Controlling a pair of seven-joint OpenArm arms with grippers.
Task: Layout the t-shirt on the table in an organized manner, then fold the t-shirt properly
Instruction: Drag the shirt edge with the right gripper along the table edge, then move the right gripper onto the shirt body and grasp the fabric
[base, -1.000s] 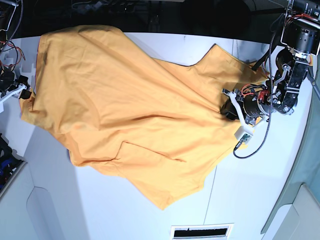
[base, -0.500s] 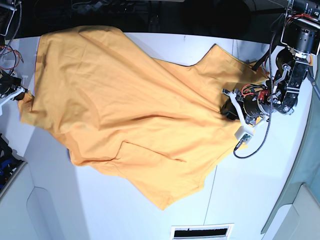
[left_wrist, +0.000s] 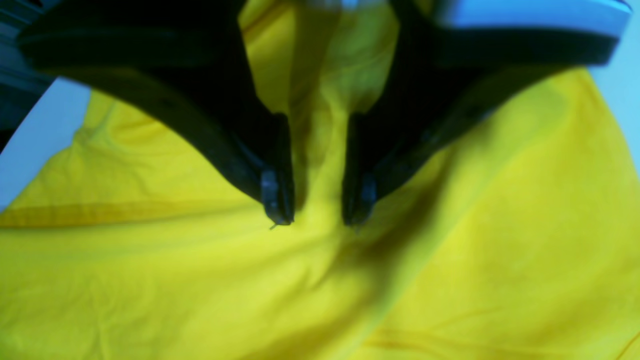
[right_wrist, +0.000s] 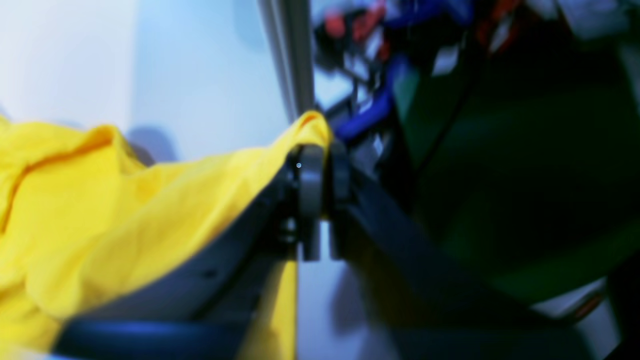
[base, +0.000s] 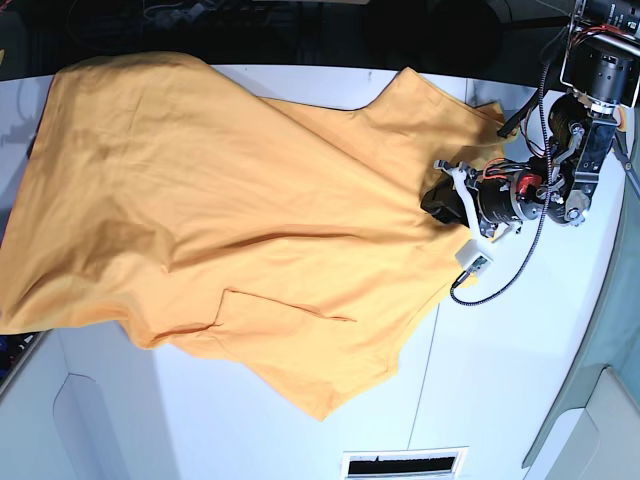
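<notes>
The orange t-shirt (base: 230, 200) lies spread and creased across the white table (base: 500, 360), and its left side runs off the base view's left edge. My left gripper (base: 437, 200) sits at the shirt's right edge. In the left wrist view this gripper's black fingers stand part open over the t-shirt (left_wrist: 200, 280). My right gripper (right_wrist: 324, 155) is shut on a corner of the t-shirt (right_wrist: 100, 210), which hangs taut above the table (right_wrist: 200, 75). The right arm is outside the base view.
A black cable (base: 495, 280) loops on the table below the left arm. A vent slot (base: 403, 463) is at the front edge. Beyond the table's far edge it is dark. Blurred wires and hardware (right_wrist: 400, 75) lie behind the right gripper.
The shirt's left side has been drawn further left, past the base view's edge, and the right gripper has left that view. The left gripper and the fabric by it shifted slightly left and up.
</notes>
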